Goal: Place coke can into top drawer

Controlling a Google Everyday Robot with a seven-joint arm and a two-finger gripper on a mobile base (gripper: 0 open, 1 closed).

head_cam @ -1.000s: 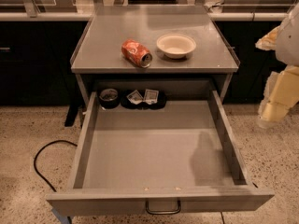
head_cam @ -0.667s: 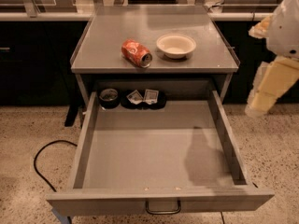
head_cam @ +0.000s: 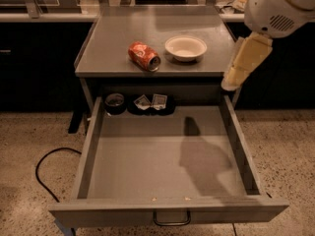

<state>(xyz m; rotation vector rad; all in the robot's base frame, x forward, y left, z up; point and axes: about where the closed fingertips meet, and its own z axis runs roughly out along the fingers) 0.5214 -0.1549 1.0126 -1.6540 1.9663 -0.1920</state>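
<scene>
The coke can lies on its side on the grey cabinet top, left of a white bowl. It is red-orange with its silver end facing front right. The top drawer is pulled wide open below, and its floor is bare except at the back. Its dark wire handle shows on the front panel. My gripper hangs from the white arm at the cabinet's right edge, pointing down to the left. It is level with the top's front right corner and well right of the can. It holds nothing.
A white bowl stands right of the can. A dark round tin and small packets sit at the drawer's back left. A black cable loops on the speckled floor to the left. Dark counters run behind.
My arm and gripper have moved left and forward, from beyond the drawer's right side to the cabinet's right edge. The can, bowl and drawer have not moved.
</scene>
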